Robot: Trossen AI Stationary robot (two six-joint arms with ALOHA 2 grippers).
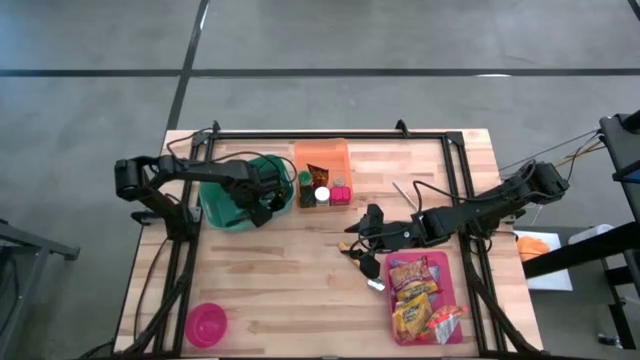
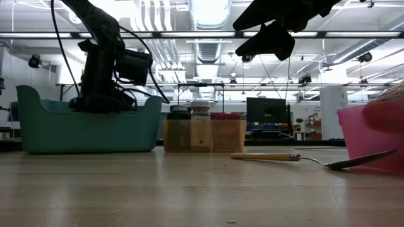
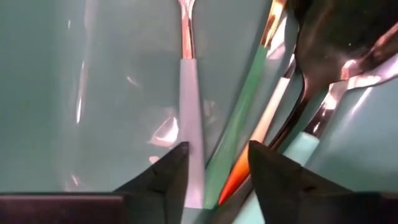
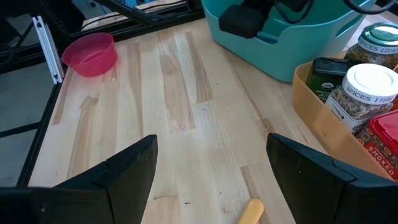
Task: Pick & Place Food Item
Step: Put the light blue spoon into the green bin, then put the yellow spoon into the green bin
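High view: the left pincer [image 1: 268, 203] hangs parted inside the teal bin [image 1: 215, 212] over slick, stiff cutlery; the right pincer [image 1: 352, 240] hovers open mid-worktop; snack packets [image 1: 414, 292], light and crinkly, fill the pink tray [image 1: 457, 285]: pinch an edge

Pink bowl [image 4: 91, 54], teal bin [image 4: 292, 37], spice jars [image 4: 367, 87] in orange tray [image 4: 323, 121]

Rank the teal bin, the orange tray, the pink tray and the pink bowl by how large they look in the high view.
1. Teal bin
2. Pink tray, close to the bin
3. Orange tray
4. Pink bowl, clearly smallest
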